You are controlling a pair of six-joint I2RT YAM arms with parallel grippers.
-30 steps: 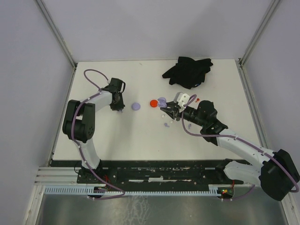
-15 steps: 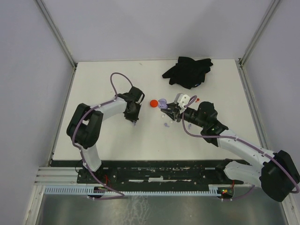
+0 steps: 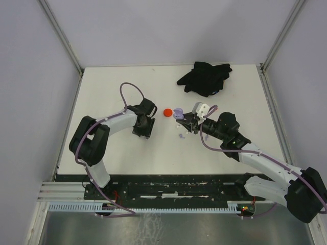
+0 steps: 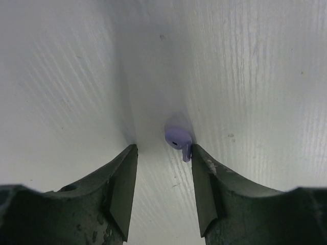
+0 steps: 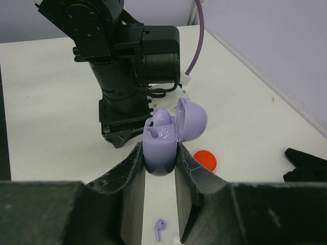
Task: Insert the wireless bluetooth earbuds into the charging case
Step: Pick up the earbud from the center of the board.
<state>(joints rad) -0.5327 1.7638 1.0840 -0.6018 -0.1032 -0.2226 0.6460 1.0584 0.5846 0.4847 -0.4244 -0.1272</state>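
White table (image 3: pixel 112 92) lies under both my arms, and everything else sits on it or above it. The black cloth (image 3: pixel 204 78) is crumpled well beyond my right gripper (image 5: pixel 158 151), off to the right of its fingers and apart from all the small things.

My left gripper (image 4: pixel 163 150) points down at the table, straight ahead of my right fingertips and just past what they hold. Its fingers stand spread, with bare table showing between them, and they pinch nothing.

My right gripper is pressed onto the lavender charging case (image 5: pixel 161 140), one finger on each side of its lower half. The case stands upright between the tips. Its lid (image 5: pixel 193 118) is hinged back, away to the right of my fingers. The red disc (image 5: pixel 205 160) lies flat on the table just outside my right-hand finger, near the case but not touching it.

One lavender bud (image 5: pixel 161 118) sits in the case's open top. A loose lavender earbud (image 4: pixel 179 140) lies on the table between my left fingertips, close against the finger on the right of that view; I cannot tell whether it touches. Another lavender earbud (image 5: pixel 160 229) lies on the table under my right gripper, below the gap between the fingers and nearer my wrist than the case.
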